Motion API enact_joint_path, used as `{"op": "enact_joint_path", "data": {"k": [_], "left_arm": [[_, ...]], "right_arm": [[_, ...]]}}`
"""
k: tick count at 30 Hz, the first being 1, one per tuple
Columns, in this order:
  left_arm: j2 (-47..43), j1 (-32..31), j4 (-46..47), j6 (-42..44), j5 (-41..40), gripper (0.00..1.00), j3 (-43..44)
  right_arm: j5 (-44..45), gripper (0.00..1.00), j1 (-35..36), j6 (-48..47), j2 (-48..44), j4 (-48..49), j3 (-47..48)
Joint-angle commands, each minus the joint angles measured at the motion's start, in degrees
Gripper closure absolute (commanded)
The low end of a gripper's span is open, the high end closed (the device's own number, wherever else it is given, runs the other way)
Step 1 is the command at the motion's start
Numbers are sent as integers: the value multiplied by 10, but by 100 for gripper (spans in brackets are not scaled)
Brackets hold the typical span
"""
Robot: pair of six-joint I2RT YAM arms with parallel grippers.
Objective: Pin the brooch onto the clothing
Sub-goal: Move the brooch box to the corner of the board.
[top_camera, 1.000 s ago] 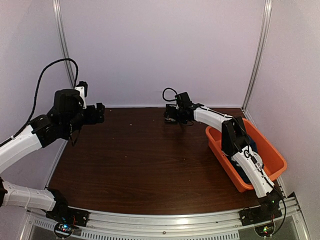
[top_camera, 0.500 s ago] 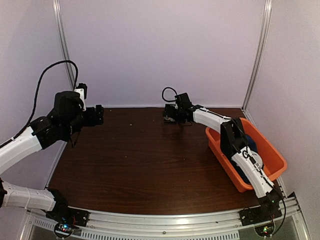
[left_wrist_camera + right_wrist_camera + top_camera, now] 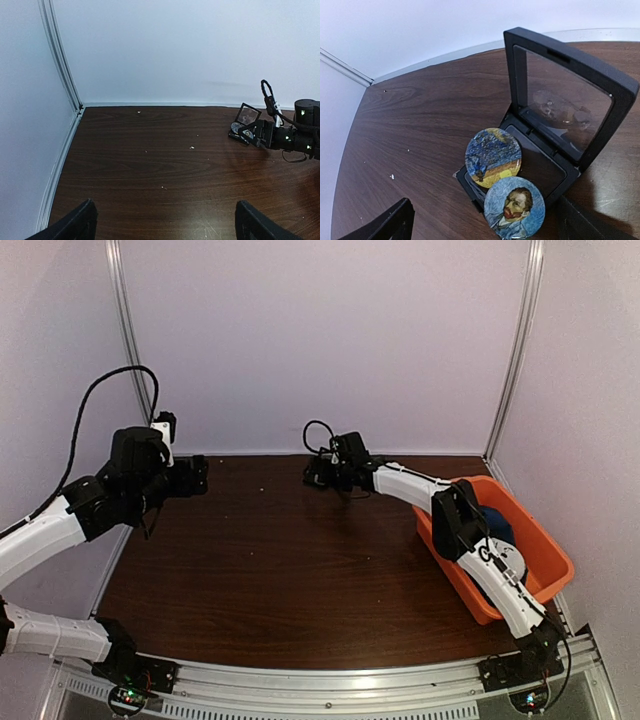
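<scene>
Nearest to me, at the right edge of the top view, the orange plastic tub (image 3: 548, 578) sits on the dark brown wooden table (image 3: 280, 570). The navy blue clothing (image 3: 497, 525) is bundled inside it, partly hidden behind my right arm.

Further up on the left side of that frame, my left gripper (image 3: 197, 476) hangs above the table with its fingers (image 3: 75, 227) spread wide and nothing between them.

Beyond that, in the upper centre of the top view, my right gripper (image 3: 318, 474) is also released and empty, its fingertips (image 3: 387, 225) standing at the bottom corners of the right wrist view.

Just ahead of it, in the lower centre of that view, lie two badges. The round brooch with a bearded man's portrait (image 3: 515, 207) overlaps the lower edge of the round brooch with a blue-and-yellow landscape (image 3: 493, 157). The landscape one rests on the front edge of the small black hinged box (image 3: 540, 165), whose clear lid (image 3: 560, 107) stands open.
</scene>
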Motion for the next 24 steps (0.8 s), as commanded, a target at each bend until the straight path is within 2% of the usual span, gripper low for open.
{"op": "enact_joint_path", "data": {"k": [1,8,13,17,24], "left_arm": [[2,3,25,1,-9,2,-5],[11,3,25,2,-5,2,6],[3,3,24,-2,-3,2,0],[-1,3,18,-2,-6,3,-1],[0,3,14,2,-10,2,0]], "right_arm": [[-24,0,6,4,23,-35,-2],[26,0,-14,-4,-83,-8,-130],[32,0,-38,1,-71,-15,-107],[27,0,-42,15,-25,-15,-42],[-3,0,-37,67,13,50,-8]]}}
